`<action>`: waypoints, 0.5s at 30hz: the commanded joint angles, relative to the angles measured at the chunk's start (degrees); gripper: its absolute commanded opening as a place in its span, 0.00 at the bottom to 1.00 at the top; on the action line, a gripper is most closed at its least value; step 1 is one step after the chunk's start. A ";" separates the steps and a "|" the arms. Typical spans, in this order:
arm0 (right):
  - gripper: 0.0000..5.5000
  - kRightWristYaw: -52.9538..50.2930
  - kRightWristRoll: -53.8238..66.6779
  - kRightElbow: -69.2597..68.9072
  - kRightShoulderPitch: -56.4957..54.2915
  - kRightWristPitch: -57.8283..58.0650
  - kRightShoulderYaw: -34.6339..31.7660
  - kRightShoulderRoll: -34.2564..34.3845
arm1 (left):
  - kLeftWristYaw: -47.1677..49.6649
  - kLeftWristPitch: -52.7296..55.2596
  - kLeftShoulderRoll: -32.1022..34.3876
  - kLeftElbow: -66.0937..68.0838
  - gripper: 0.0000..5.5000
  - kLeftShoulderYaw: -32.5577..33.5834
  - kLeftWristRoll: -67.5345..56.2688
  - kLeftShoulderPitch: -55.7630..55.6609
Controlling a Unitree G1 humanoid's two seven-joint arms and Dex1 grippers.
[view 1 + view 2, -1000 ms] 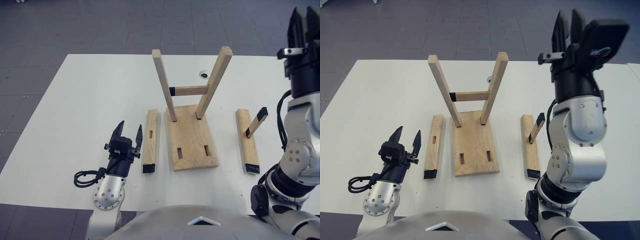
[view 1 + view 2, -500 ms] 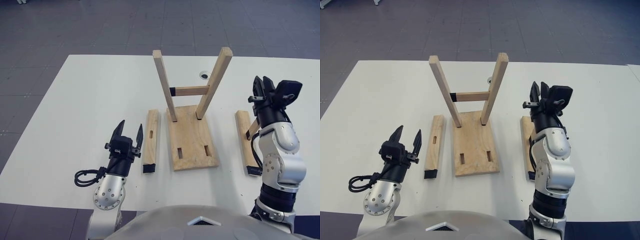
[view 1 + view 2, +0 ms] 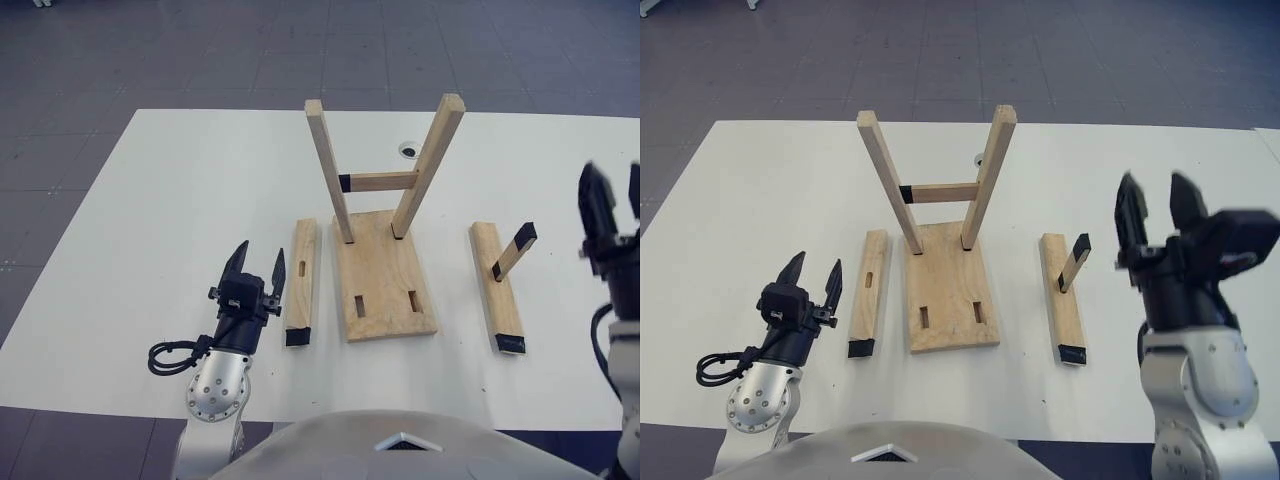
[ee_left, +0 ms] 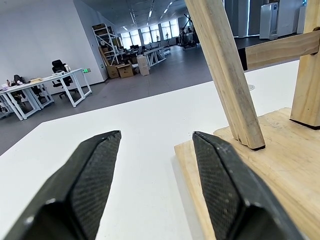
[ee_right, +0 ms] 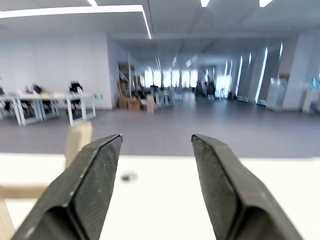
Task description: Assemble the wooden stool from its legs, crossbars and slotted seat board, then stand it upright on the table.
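The fingers [image 4: 85,190] of the left gripper [image 3: 258,262] are spread wide with nothing between them. This gripper is held above the table [image 3: 180,200], just beside the left loose leg [image 3: 301,280]. The fingers [image 5: 95,185] of the right gripper [image 3: 1155,205] are also apart and empty; it hangs raised, to the right of the right loose leg [image 3: 493,283].

The seat board [image 3: 385,275] lies flat in the middle of the table. Two legs [image 3: 328,170] stand in its far slots, joined by a crossbar [image 3: 382,181]. The two near slots [image 3: 360,305] are not yet filled. A short crossbar [image 3: 513,251] sticks up tilted from the right loose leg.

The main danger, I think, is a knock on the standing pair, which could lean or come out of its slots. Also, a crooked grasp on the tilted crossbar may turn or drag the right loose leg toward the near edge of the table, where its black end already lies rather close. The left gripper, if it closes off-centre, could push its leg against the board.

There is wide bare table to the left and behind the board, and some to the right too.
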 commanded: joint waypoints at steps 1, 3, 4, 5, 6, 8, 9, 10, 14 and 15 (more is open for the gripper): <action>0.62 1.30 -5.92 -0.95 21.80 -14.36 8.84 -2.47 | 0.22 1.31 0.32 -2.45 0.48 0.58 0.62 1.59; 0.68 0.38 -11.08 -0.95 27.37 -17.67 14.21 -1.78 | 0.34 1.47 0.13 -2.70 0.48 0.30 0.82 1.81; 0.71 -0.23 -13.49 -0.94 29.03 -17.44 16.78 -1.47 | 0.35 1.53 0.07 -2.76 0.48 0.20 0.87 1.82; 0.75 -0.89 -15.37 -0.83 29.20 -14.26 19.19 -1.13 | 0.33 1.58 0.01 -2.84 0.48 0.19 0.79 1.78; 0.78 -1.42 -16.77 -0.16 28.69 -11.52 21.20 -0.99 | 0.31 1.61 -0.03 -2.87 0.48 0.17 0.77 1.70; 0.83 -2.30 -19.98 3.18 26.08 -7.12 25.16 -0.62 | 0.14 1.82 0.01 -2.91 0.48 0.07 0.74 1.26; 0.83 -2.50 -21.27 4.78 24.96 -5.90 26.65 -0.26 | 0.03 1.94 0.06 -2.96 0.48 0.02 0.72 1.09; 0.83 -2.72 -22.19 6.37 23.58 -4.47 27.74 0.29 | -0.05 2.09 0.11 -3.05 0.48 0.05 0.68 0.95; 0.83 -4.04 -25.30 10.25 20.38 -1.70 28.71 2.83 | -0.40 2.44 0.47 -3.52 0.48 0.47 0.28 0.99; 0.83 -4.24 -25.94 10.95 19.79 -1.50 28.69 3.33 | -0.42 2.48 0.51 -3.63 0.48 0.57 0.21 1.11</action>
